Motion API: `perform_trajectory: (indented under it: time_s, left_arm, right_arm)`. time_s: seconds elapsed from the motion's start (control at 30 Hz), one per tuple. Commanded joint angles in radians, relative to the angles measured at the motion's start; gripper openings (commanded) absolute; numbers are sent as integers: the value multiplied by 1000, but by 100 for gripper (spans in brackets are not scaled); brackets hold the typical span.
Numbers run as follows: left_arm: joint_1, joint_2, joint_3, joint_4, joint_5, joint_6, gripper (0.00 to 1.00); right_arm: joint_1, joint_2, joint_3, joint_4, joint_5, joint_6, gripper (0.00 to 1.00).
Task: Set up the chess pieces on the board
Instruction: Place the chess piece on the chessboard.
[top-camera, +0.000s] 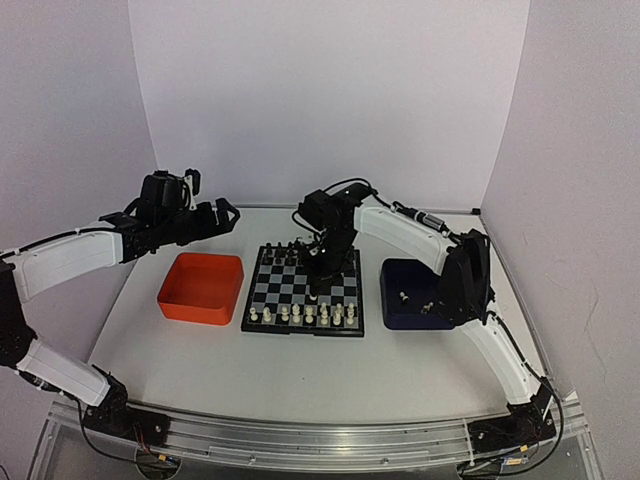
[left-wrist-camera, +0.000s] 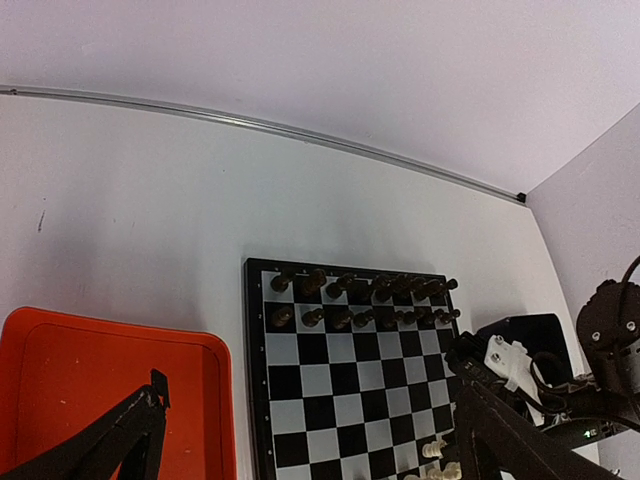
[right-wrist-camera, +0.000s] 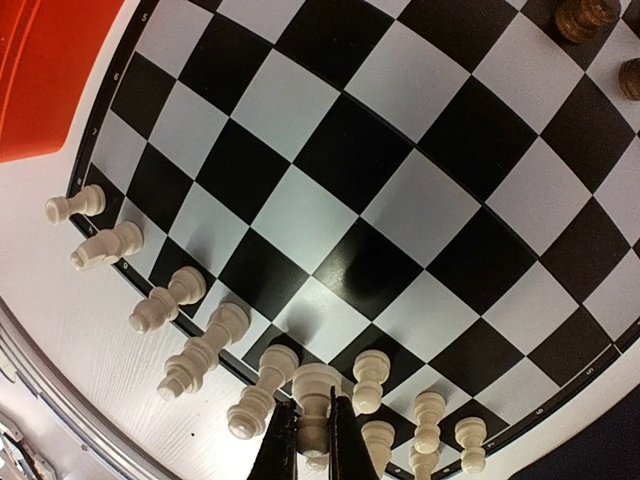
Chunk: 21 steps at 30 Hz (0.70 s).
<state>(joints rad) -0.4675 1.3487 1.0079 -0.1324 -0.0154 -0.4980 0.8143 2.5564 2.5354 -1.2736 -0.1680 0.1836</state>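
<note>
Right gripper (right-wrist-camera: 312, 425), near the centre, clamped on a cream-white chess piece (right-wrist-camera: 318, 385) over the board (right-wrist-camera: 330, 150)'s lower edge; left gripper (top-camera: 220, 215), upper left, jaws wide apart.

Tiny white marks run along the black rim of the board (right-wrist-camera: 400, 200) (they show in the right wrist view, beside the edge squares). They are too small and blurred to read as letters or numbers. No other text, label, brand or sign can be read in any view.
</note>
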Motion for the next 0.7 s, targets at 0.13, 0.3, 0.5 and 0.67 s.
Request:
perform_trajectory:
  time_s: [0.13, 0.3, 0.5, 0.67]
  left_arm:
    - [4, -46, -17, -10, -29, 11, 100]
    - [4, -52, -22, -10, -34, 19, 100]
    - [4, -54, -26, -10, -32, 21, 100]
    - [4, -65, -37, -12, -30, 20, 100]
  right_arm:
    - [7, 52, 43, 13, -18, -3, 0]
    - [7, 70, 38, 13, -37, 9, 0]
    - [7, 77, 35, 15, -43, 19, 0]
    - [8, 83, 38, 21, -52, 30, 0]
